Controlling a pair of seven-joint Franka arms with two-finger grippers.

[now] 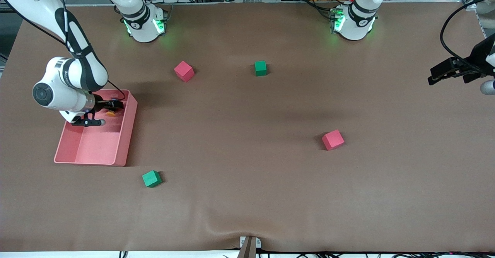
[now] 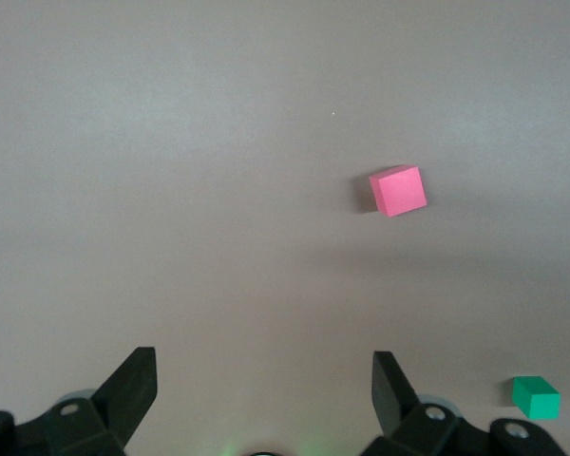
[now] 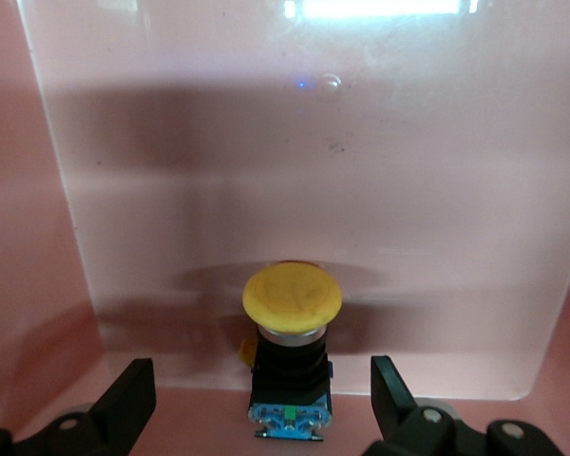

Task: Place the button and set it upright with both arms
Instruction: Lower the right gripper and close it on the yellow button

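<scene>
Your right gripper [image 3: 256,394] sits inside the pink bin [image 1: 127,134] at the right arm's end of the table, its fingers [image 3: 133,394] spread wide apart and gripping nothing. The button [image 3: 290,356] lies in the bin between those fingers, orange cap [image 1: 111,114] pointing away from the wrist; neither finger touches it. The bin's walls close in around the tool on each side.

Your left gripper [image 2: 264,394] hangs in the air over the left arm's end of the table, fingers equally wide and empty. Below it lie bare mat, a red cube [image 2: 398,190] and a green cube [image 2: 536,397], both well apart from it.
</scene>
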